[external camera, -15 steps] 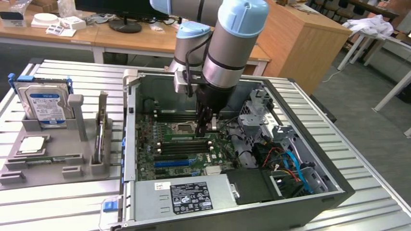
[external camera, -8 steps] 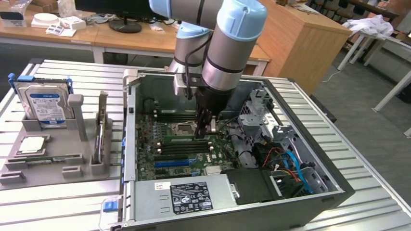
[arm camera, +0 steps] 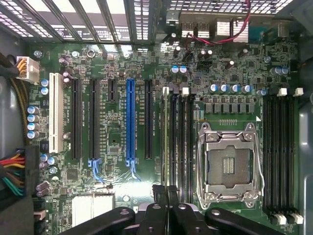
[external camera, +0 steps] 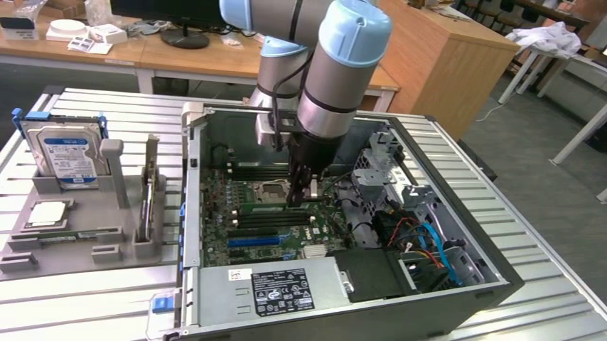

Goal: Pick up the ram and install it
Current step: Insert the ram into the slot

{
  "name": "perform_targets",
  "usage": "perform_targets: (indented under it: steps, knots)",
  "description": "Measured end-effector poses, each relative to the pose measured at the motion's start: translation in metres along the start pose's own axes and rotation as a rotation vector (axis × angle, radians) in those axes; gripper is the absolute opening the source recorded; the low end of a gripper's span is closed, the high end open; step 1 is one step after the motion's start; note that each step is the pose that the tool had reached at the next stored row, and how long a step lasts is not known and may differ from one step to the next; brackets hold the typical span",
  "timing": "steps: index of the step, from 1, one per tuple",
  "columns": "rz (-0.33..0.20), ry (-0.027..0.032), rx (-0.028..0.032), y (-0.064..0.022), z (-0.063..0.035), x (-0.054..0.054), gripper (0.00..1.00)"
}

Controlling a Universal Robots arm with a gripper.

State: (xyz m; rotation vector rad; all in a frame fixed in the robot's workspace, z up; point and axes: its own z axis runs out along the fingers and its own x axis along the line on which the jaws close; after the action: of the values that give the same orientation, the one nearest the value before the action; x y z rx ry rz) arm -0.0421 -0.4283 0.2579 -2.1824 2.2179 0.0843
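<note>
- The ram is held on edge by the gripper, which is pinched narrow around it.
- It is over a slot at 6 o'clock from the socket in the exterior view.
- Picking up is done, but whether it is pushed in cannot be told.

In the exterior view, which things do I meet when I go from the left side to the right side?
Hard drive → upright stick in the grey holder → processor socket → gripper, holding the ram → blue cables.
</note>
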Motion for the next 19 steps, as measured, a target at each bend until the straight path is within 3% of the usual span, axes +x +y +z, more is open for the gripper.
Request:
perform_targets:
  steps: [19]
  knots:
    - [0.0, 0.0, 0.0, -0.0022, 0.0076, 0.0004, 0.12]
